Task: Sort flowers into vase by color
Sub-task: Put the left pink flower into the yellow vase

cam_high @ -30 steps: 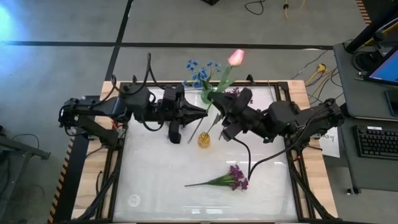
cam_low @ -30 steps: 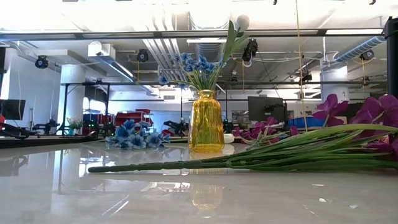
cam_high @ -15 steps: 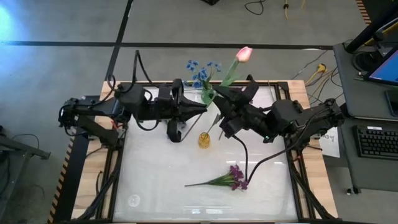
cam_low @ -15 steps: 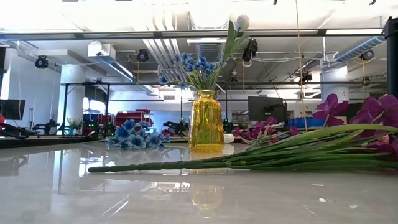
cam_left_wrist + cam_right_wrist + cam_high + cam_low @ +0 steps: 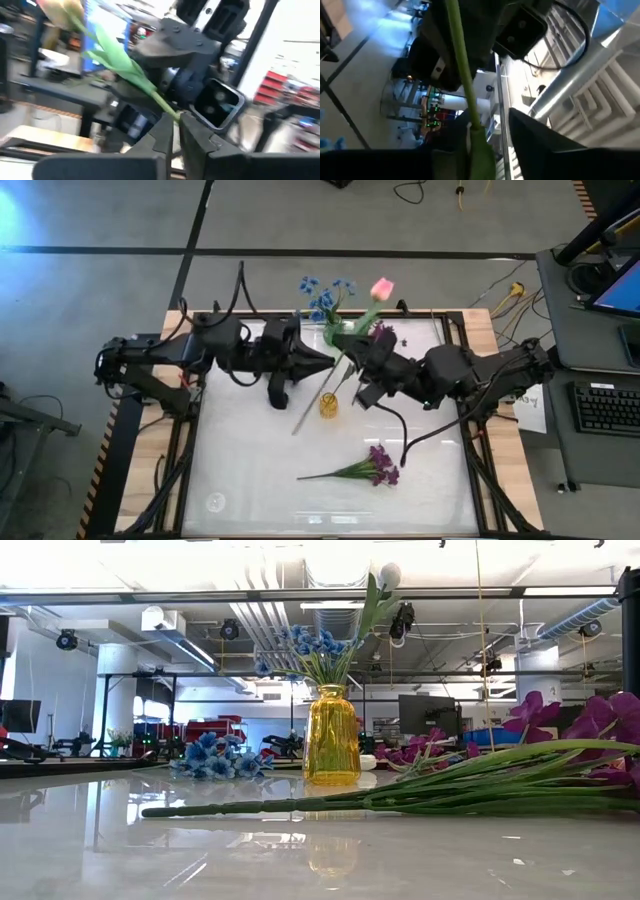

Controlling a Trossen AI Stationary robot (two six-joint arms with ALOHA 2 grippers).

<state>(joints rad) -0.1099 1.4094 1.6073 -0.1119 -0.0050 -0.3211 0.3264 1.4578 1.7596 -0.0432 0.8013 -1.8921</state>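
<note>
Sorting is partly done, judged from how things lie; on the left the left gripper (image 5: pixel 330 359) is raised over the back half of the table (image 5: pixel 240 470), and the left wrist view shows its two fingers (image 5: pixel 162 134) drawn tight together on the green stem of the pink tulip (image 5: pixel 381 287), so the left gripper is closed on that flower; the stem runs slantwise from its loose lower end, high above the table, up past both grippers to the bud, which stands beyond the table's back edge; a second bunch of blue blossoms (image 5: pixel 214 758) lies on the table behind and to the left of the vase in the low view, not yet sorted; at the centre the yellow vase (image 5: pixel 331 736) stands upright and holds a thin leafy stem, and a bunch of blue blossoms (image 5: pixel 322 292) already stands in a green vase behind it, so one colour appears to be placed; the tulip's stem passes well above the vase mouth and is not seen inside it, so this flower counts as still in hand; to the right the right gripper (image 5: pixel 352 352) sits against the same stem, its fingers narrowly parted around it in the right wrist view, and whether it truly clamps the stem cannot be told; at the front right a purple sprig (image 5: pixel 372 466) lies flat on the table, well apart from the vase, untouched; remaining work, in my judgement: the tulip, the loose blue bunch and the purple sprig.
</note>
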